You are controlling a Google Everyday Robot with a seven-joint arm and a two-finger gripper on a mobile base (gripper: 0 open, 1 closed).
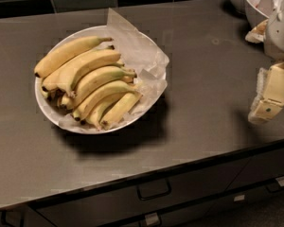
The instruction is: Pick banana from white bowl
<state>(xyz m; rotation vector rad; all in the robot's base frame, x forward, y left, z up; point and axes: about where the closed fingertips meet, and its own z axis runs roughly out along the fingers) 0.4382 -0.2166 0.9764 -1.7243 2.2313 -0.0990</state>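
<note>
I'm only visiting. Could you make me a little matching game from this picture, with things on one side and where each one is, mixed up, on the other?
1. bananas
2. gripper
3. smaller white bowls
4. drawer handle

a. back right corner of the counter
b. below the counter's front edge
c. in the wide white bowl
d. over the counter, at the picture's right edge

Pairs: 1-c, 2-d, 3-a, 4-b

Kitchen: counter point(203, 79), drawers point(154, 190); gripper point(265, 107) at right
</note>
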